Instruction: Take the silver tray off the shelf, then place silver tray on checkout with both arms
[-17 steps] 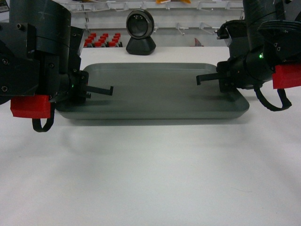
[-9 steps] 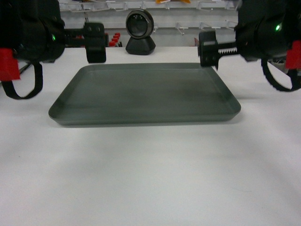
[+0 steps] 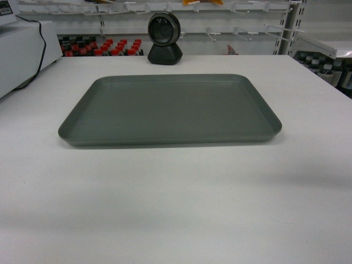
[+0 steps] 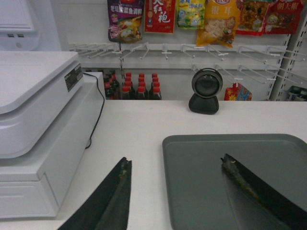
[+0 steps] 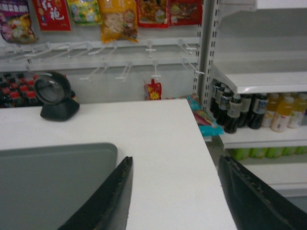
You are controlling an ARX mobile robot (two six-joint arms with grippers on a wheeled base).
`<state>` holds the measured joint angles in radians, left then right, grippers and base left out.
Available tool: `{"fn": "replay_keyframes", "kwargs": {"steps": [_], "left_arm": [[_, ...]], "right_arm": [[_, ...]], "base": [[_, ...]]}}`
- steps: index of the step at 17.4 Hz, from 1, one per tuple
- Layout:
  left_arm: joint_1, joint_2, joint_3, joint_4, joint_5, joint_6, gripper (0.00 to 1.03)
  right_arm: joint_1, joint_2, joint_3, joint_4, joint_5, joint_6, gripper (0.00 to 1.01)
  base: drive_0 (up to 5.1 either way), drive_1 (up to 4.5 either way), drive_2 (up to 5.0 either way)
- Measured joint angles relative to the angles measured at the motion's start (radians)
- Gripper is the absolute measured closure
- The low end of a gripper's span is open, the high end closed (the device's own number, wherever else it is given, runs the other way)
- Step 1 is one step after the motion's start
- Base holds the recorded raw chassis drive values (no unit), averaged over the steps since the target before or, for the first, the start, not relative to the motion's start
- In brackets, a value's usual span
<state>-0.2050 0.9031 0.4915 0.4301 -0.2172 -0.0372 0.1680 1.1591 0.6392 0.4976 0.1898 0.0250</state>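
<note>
The silver tray (image 3: 170,110) lies flat on the white checkout (image 3: 176,209), in front of the black dome scanner (image 3: 164,38). Nothing touches it, and neither arm shows in the head view. In the left wrist view my left gripper (image 4: 175,159) is open and drawn back clear of the tray (image 4: 192,191), with nothing between the fingers. In the right wrist view my right gripper (image 5: 175,158) is open and drawn back clear of the tray too. I cannot tell which white board is the shelf.
A white register unit (image 4: 33,96) with a black cable stands on the checkout's left side. The right table edge (image 5: 211,158) drops off beside white shelves with bottles (image 5: 240,112). Red-capped bottles (image 4: 139,86) and hanging snack bags (image 4: 213,19) line the back wall.
Both arms have lifted and drawn back out of the head view. The tray stays where it was set on the checkout.
</note>
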Motion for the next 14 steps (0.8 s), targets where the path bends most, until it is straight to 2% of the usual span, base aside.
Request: {"fn": "replay_keyframes", "kwargs": {"steps": [6, 9, 10, 11, 14], "left_arm": [[0.028, -0.053, -0.075, 0.029, 0.035, 0.015, 0.62], [0.059, -0.103, -0.179, 0.037, 0.07, 0.019, 0.84], [0.075, -0.132, -0.214, 0.045, 0.084, 0.019, 0.95], [0.085, -0.154, -0.232, 0.051, 0.09, 0.019, 1.02], [0.111, -0.223, -0.293, 0.055, 0.119, 0.02, 1.02]], "right_arm": [[-0.005, -0.13, -0.103, -0.042, -0.015, -0.004, 0.64], [-0.021, -0.252, -0.196, -0.007, -0.049, -0.011, 0.86], [-0.039, -0.288, -0.242, 0.007, -0.058, -0.013, 0.97], [-0.047, -0.304, -0.272, 0.012, -0.064, -0.017, 0.99], [-0.072, -0.356, -0.373, 0.016, -0.091, -0.019, 1.0]], "base": [[0.0, 0.0, 0.0], [0.0, 0.0, 0.0], [0.0, 0.0, 0.0], [0.0, 0.0, 0.0], [0.0, 0.0, 0.0]]}}
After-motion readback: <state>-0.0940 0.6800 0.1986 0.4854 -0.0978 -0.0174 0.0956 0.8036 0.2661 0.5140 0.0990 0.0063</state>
